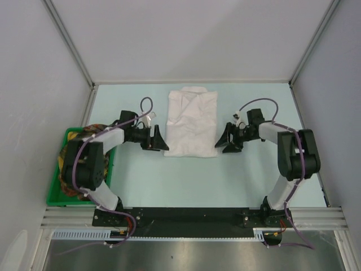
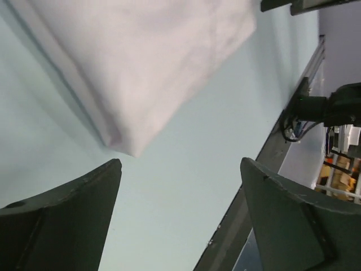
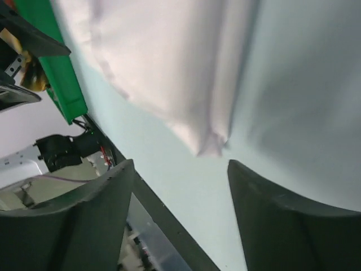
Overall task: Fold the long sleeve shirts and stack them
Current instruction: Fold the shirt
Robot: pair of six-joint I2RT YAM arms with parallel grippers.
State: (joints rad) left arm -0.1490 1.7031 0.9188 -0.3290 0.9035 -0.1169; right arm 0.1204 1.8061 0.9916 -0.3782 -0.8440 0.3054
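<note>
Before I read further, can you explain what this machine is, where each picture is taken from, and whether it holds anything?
Two robot arms stand at the near edge of a table. One picture looks down from above; the other two come from cameras on the wrists, so each shows its own dark fingers. A folded white shirt lies between the left gripper and the right gripper. Both are open and hold nothing. A green bin sits at the left.

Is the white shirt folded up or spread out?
Folded. The white shirt lies as a neat rectangle on the table, sleeves tucked away.
</note>
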